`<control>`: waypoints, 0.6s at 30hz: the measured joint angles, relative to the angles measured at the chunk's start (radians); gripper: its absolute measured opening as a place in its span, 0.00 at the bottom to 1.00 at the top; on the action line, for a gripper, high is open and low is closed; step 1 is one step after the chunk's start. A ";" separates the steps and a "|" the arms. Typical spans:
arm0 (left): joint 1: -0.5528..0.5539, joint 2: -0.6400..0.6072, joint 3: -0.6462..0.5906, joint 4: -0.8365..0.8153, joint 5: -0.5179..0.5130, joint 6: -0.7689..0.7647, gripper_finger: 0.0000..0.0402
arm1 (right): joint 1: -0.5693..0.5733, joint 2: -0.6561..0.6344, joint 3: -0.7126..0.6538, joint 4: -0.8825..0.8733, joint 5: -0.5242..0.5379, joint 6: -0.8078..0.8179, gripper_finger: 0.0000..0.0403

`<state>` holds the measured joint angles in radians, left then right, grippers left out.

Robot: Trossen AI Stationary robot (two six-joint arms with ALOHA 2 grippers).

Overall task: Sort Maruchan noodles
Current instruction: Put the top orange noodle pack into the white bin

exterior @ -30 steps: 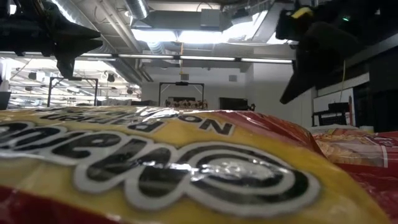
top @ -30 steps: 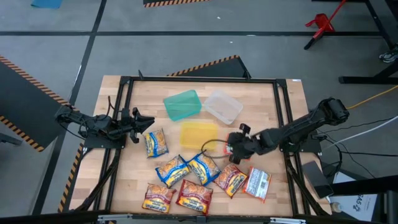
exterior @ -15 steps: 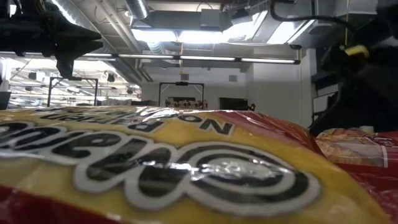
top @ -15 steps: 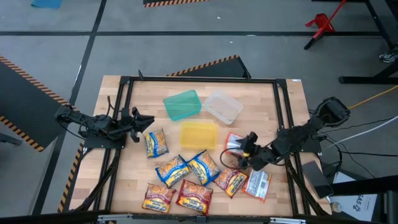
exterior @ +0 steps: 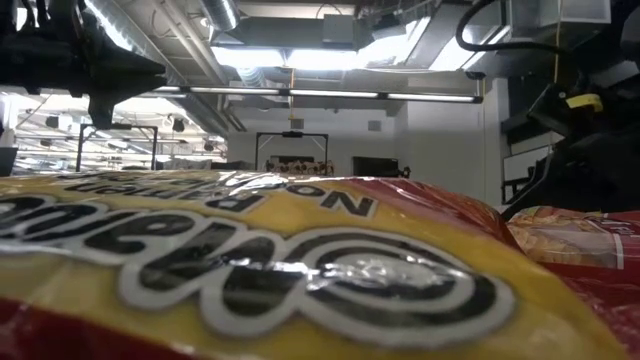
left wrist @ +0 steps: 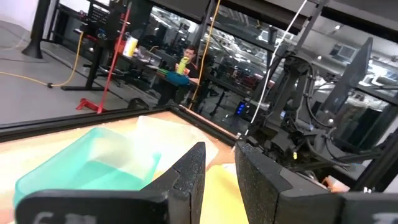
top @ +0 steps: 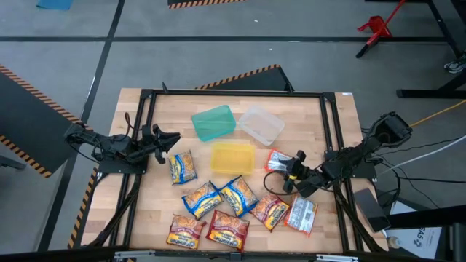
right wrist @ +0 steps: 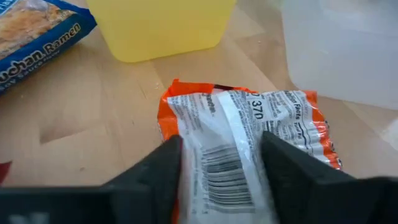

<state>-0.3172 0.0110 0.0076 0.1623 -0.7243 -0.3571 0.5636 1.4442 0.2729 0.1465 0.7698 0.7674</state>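
Several Maruchan packets lie flat on the near half of the table: blue-and-yellow ones (top: 182, 167) (top: 238, 195), orange-red ones (top: 270, 211) (top: 228, 228) and a red-and-white one (top: 301, 215). One more orange packet (top: 277, 159) lies barcode side up, right of the yellow container. My right gripper (top: 294, 172) (right wrist: 221, 174) is open and low at this packet's end nearest the right edge. One finger stands on each side of that end. My left gripper (top: 172, 138) (left wrist: 219, 180) hovers at the table's left side with a narrow gap between its fingers, touching nothing. My right gripper comes slanting down from the table's right side. Its fingers (right wrist: 163, 171) stand on either side of the orange packet's near end (right wrist: 217, 155), which lies flat on the table. I cannot tell whether they touch it.
Three shallow containers sit on the far half of the table: teal (top: 213, 121), clear (top: 261, 124) and yellow (top: 232, 157). A black frame (top: 233, 93) runs around the table. In the low view a packet (exterior: 300, 270) close to the camera hides the tabletop.
My right gripper has drawn back toward the table's right edge and come lower. The orange packet, which was at its fingers beside the yellow container, has shifted a little toward the far right and now lies in front of the gripper, barcode side up.
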 joint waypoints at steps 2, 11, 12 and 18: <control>0.000 0.000 0.000 0.001 0.000 -0.001 0.21 | 0.000 0.000 0.000 -0.001 0.005 0.007 0.36; 0.000 0.000 0.000 0.002 0.003 -0.008 0.21 | 0.000 0.003 0.000 -0.004 0.033 0.112 0.32; 0.000 0.000 0.000 0.002 0.004 -0.008 0.21 | -0.001 0.004 0.000 -0.003 0.035 0.117 0.31; 0.000 0.000 0.000 0.002 0.004 -0.008 0.21 | -0.002 0.006 0.012 -0.016 0.037 0.120 0.27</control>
<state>-0.3172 0.0111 0.0076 0.1642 -0.7203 -0.3653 0.5620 1.4507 0.2852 0.1306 0.8064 0.8870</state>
